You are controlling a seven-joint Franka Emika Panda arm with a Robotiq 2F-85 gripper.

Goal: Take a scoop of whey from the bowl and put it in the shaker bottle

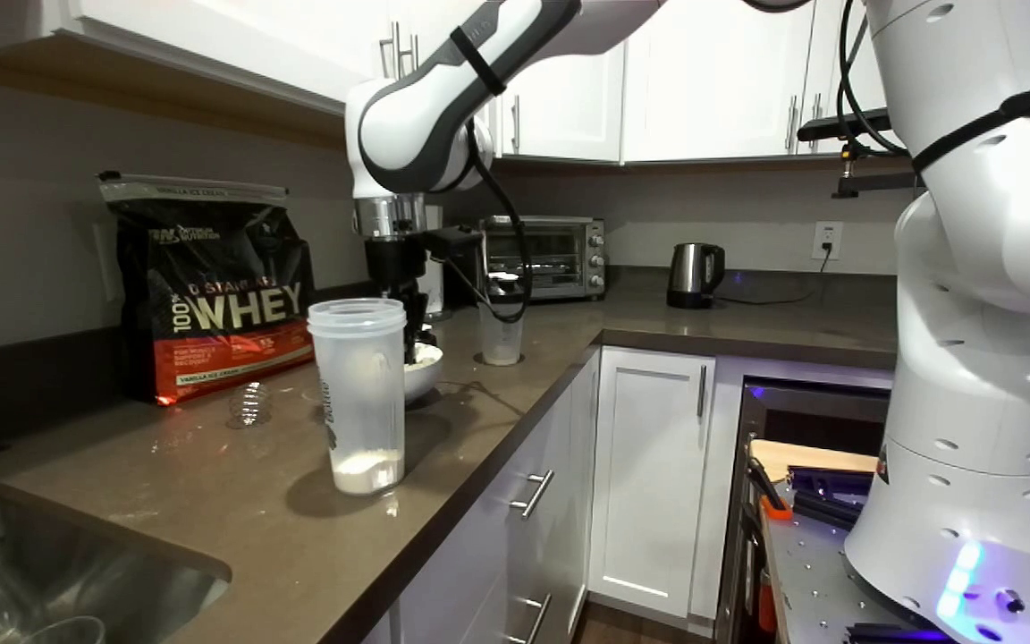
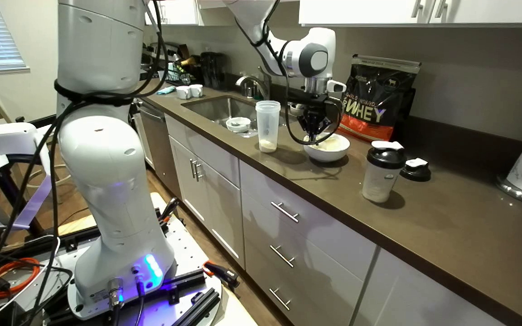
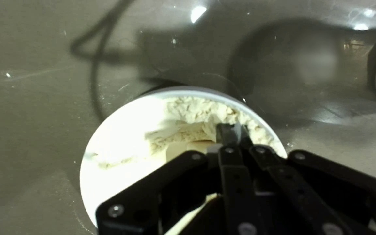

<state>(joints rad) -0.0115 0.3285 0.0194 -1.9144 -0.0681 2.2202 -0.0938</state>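
Observation:
The white bowl (image 1: 426, 379) stands on the counter with pale, crumbly whey (image 3: 191, 107) in it, overexposed on its left side in the wrist view. My gripper (image 3: 236, 130) reaches down into the bowl, its fingertips in the powder towards the right-hand rim. They are shut on a thin translucent strip, the handle of the scoop (image 3: 238, 133). A smooth pale piece beside the fingers may be the cup, mostly hidden. The tall frosted shaker bottle (image 2: 268, 120) stands upright and uncapped next to the bowl, with some powder at its bottom.
Behind the bowl stands the black WHEY bag (image 2: 375, 106). A smaller cup with a black lid (image 2: 382, 176) and a black cap (image 2: 416, 172) stand further along. A wire whisk ball (image 1: 250, 405) lies near the bag. The sink (image 1: 104, 572) is beyond the bottle.

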